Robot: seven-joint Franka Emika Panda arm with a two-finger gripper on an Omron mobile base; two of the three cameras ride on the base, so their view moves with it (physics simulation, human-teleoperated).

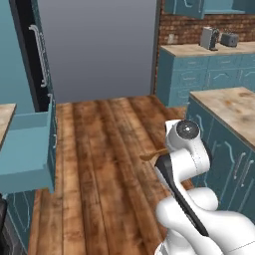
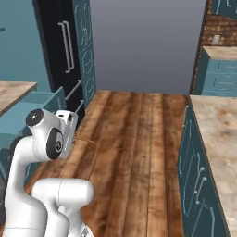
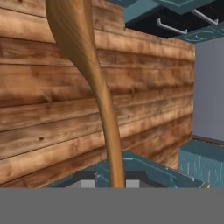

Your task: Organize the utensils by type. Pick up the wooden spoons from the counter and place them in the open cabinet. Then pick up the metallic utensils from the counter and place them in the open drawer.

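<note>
Hand view: gripper clamped on wooden spoon handle, bowl end up, above plank floor; open drawer at top edge.

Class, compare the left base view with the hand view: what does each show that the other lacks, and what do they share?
Left base view alone: the arm itself, a far counter against a brick wall carrying two grey appliances, and a near counter at right.

Hand view alone: the wooden spoon close up, its handle running down into the gripper and its bowl end widening toward the top.

Both: the wooden plank floor, the teal cabinetry, the grey wall, and the spoon, a small tip beside the arm in the left base view.
</note>
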